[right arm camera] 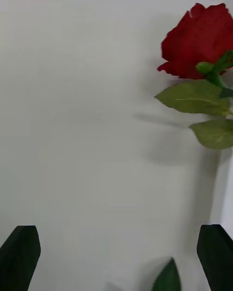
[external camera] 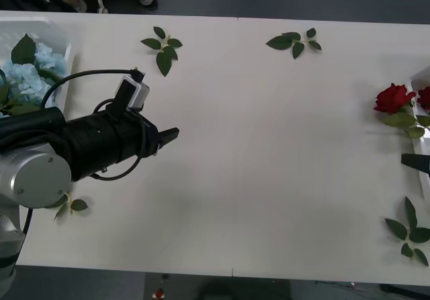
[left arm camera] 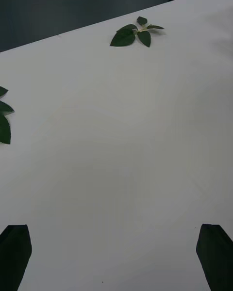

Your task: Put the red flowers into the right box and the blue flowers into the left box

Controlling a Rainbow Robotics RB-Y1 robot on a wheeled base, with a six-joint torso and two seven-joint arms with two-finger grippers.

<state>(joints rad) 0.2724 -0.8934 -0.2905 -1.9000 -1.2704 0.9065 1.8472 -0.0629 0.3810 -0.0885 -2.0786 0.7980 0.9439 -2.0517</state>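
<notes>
Hovering wide open and empty, my left gripper faces bare table; front view shows blue flowers boxed far left, red flowers right, near my open right gripper.

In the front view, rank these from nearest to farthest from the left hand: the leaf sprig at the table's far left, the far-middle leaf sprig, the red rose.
From the left hand:
1. Far-left leaf sprig, just beyond the hand.
2. Far-middle leaf sprig, farther right along the far edge.
3. Red rose, at the table's right edge.
</notes>
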